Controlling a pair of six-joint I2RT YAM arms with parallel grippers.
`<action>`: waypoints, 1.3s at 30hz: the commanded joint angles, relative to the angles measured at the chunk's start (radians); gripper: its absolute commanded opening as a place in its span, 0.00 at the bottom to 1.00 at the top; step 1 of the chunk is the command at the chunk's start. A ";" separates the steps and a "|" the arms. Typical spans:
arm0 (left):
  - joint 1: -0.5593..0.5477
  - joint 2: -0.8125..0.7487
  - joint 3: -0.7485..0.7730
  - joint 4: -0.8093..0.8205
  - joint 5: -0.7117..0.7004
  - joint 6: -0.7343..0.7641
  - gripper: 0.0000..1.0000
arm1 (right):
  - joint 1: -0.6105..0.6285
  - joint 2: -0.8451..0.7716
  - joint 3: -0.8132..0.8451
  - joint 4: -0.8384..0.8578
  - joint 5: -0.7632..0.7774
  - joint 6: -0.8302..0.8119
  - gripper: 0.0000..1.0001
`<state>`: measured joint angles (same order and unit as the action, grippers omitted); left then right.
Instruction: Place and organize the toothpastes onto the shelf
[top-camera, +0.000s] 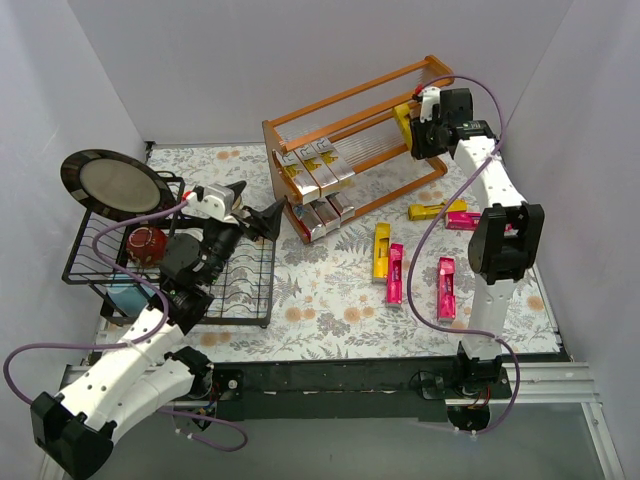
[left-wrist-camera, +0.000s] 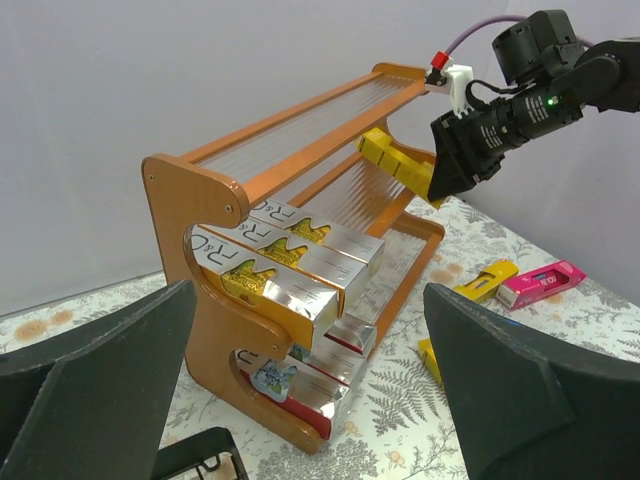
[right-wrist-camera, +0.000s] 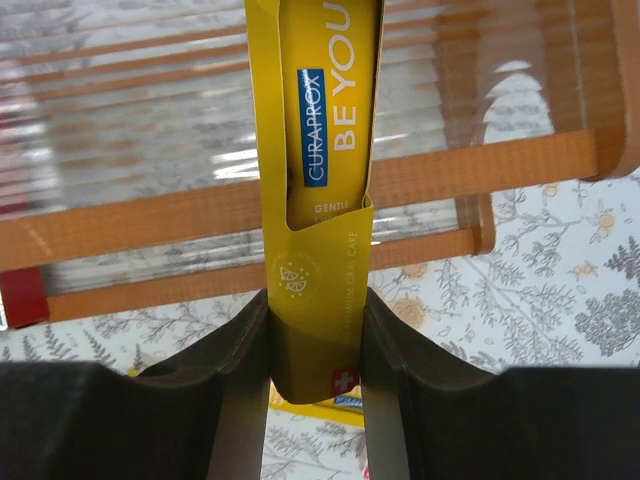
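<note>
Floral-patterned cloth covers the table (top-camera: 330, 310), with plain pale walls behind it. We read "CURAPROX" on a blue strip and "BE YOU" in pale letters on the long yellow cardboard carton (right-wrist-camera: 320, 250), whose lower end is pinched between the fingers of the right gripper (right-wrist-camera: 317, 330). Smaller print below begins "GENTLE"; the rest is too fine to read, and the carton's top is cut off in the wrist view. It hangs at the right end of the orange-brown wooden three-tier shelf (left-wrist-camera: 185, 200), by the middle tier; we cannot tell whether it touches the rods.

Three silver-and-gold cartons (left-wrist-camera: 300, 265) lie side by side at that tier's left end, each printed with a big "R"; the letters after it are unclear. The bottom-tier cartons (left-wrist-camera: 305, 385) are half hidden.

The left gripper (left-wrist-camera: 308, 300) is spread wide and empty, facing the shelf. A loose magenta carton (top-camera: 395, 273) and a loose yellow carton (top-camera: 381, 250) lie side by side on the table, their print illegible.
</note>
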<state>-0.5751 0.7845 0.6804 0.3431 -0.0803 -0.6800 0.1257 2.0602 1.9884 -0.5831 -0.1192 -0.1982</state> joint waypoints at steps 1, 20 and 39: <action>0.006 0.012 -0.019 0.025 -0.009 0.033 0.98 | -0.029 0.035 0.122 0.115 -0.019 -0.063 0.35; 0.006 0.075 -0.032 0.042 -0.001 0.039 0.98 | -0.060 0.137 0.121 0.378 0.075 -0.086 0.62; 0.006 0.091 -0.035 0.042 -0.003 0.043 0.98 | -0.101 0.141 0.079 0.468 0.115 -0.083 0.60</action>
<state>-0.5751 0.8776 0.6487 0.3744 -0.0826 -0.6502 0.0414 2.2333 2.0670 -0.1905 -0.0257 -0.2691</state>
